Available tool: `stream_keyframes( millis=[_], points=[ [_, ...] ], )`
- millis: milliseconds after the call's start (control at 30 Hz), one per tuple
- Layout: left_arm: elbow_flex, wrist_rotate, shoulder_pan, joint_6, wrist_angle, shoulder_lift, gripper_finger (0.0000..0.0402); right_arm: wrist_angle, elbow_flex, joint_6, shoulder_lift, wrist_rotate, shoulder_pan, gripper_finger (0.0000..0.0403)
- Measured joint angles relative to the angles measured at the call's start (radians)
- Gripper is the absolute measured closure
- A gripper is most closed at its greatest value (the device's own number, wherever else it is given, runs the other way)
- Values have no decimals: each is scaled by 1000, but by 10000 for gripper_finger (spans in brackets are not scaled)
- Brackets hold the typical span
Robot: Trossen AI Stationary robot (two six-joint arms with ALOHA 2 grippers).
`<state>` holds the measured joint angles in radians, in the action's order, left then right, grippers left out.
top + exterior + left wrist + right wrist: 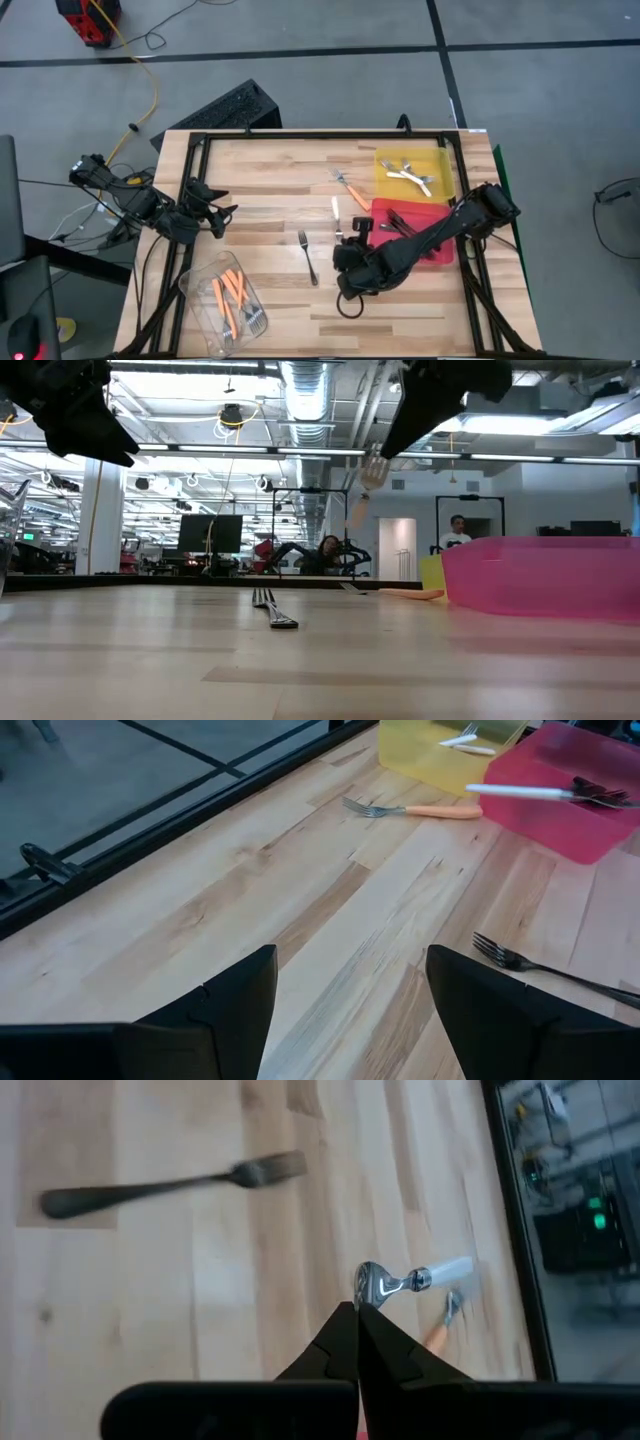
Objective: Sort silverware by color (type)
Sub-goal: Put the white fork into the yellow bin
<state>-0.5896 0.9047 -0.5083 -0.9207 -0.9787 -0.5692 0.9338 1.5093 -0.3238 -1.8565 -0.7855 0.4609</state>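
Where pinched: white-handled fork [415, 1280], right end effector [357, 1312].

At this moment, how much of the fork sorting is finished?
Mostly done: white forks lie in the yellow tray, dark ones in the red tray, orange ones in the clear tub. In hand: the right gripper is shut on a white fork, lifted above the table. Left: a dark fork and an orange fork on the table. The left gripper waits open.

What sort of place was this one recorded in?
Probably an open-plan lab or workshop: exposed ceiling ducts and strip lights overhead, a person seated at a distant desk, and a wooden worktable standing on a bare grey floor with a yellow cable trailing across it.
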Motion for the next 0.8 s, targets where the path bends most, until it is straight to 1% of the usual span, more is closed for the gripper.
stream_keyframes(
  millis=[400, 533, 667, 800],
  points=[
    [0, 0, 0, 0, 0, 0, 159, 176, 0, -154, 0, -5, -50, 386],
    [0, 0, 0, 0, 0, 0, 159, 259, 0, -205, 0, -4, -81, 386],
    [0, 0, 0, 0, -1, 0, 159, 284, 0, -220, 0, -2, -112, 386],
    [0, 0, 0, 0, -1, 0, 159, 337, 0, -301, 0, 26, -158, 386]
  ],
)
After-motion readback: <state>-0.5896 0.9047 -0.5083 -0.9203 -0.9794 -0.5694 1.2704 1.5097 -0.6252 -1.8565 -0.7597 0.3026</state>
